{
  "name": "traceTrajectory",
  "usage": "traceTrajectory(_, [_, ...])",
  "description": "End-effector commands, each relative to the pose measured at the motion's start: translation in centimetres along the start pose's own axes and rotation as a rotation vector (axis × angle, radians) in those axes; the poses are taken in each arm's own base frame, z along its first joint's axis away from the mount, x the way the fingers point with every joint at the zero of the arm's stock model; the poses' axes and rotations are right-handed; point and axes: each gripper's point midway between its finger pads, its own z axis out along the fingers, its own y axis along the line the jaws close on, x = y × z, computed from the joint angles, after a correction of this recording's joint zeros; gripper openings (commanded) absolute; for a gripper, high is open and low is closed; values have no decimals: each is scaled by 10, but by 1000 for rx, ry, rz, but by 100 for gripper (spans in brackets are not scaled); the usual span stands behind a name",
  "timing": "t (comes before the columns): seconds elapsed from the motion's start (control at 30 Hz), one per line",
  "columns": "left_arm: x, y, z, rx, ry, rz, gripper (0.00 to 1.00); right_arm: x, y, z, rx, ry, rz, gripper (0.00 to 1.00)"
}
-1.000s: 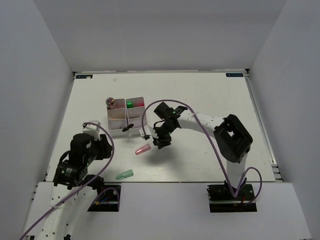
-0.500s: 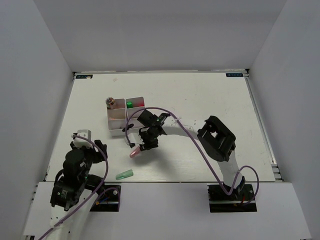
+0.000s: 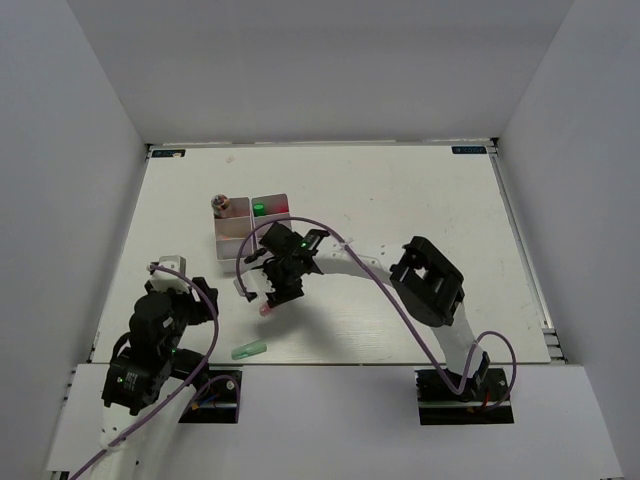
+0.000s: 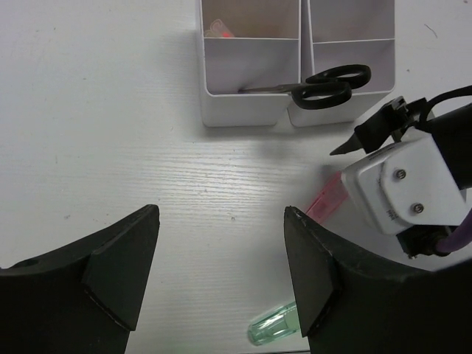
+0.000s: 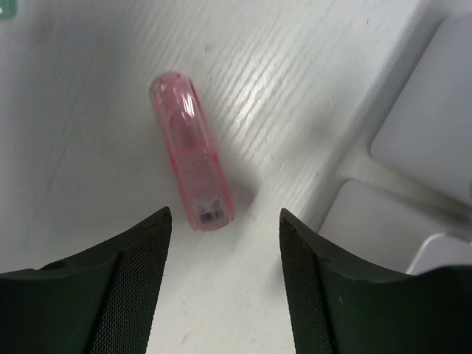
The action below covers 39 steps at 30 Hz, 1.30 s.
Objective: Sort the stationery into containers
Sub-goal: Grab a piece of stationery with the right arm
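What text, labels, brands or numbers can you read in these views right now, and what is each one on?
No text is legible in any view.
The printed label on the pink highlighter: too blurred to read.
The left blue sticker at the far edge: too small to read.
The right blue sticker at the far edge: too small to read.
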Motion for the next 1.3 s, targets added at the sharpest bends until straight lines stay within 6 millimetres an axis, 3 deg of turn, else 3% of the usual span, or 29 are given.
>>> traceTrajectory(0.0, [-7,-5,-3,25,-14,-16,79,-5,0,10,-24,3,-58,64])
traceTrajectory(0.27, [-8,-7,-8,36,-13,-27,80,-2,14,23,-121,6,-76,63])
traceTrajectory(0.47, [-7,-7,-11,39,-10,-36,80,3,20,28,-197,5,-66,39])
traceTrajectory(0.5, [-8,-8,-13,41,-14,-39,80,6,39,24,-274,19,-53,39])
traceTrajectory(0.7, [-8,-9,-19,51,-14,-51,80,14,78,15,-466,36,-65,46])
traceTrajectory(0.83, [-8,-9,-22,53,-16,-58,80,21,89,11,-515,72,-35,35])
traceTrajectory(0.87, [-8,-9,-22,53,-17,-60,80,27,92,10,-520,91,-24,27])
traceTrajectory(0.9, [-8,-9,-23,55,-21,-63,80,27,94,9,-519,97,-19,23])
traceTrajectory(1.03, [-6,-9,-23,56,-15,-72,80,34,87,17,-421,132,57,26])
traceTrajectory(1.17, [-7,-9,-25,57,-16,-76,80,42,81,19,-345,181,137,10])
traceTrajectory(1.2, [-6,-9,-25,56,-13,-78,80,43,78,18,-328,187,153,2])
traceTrajectory(1.27, [-7,-9,-26,56,-14,-80,80,43,72,15,-274,184,179,0])
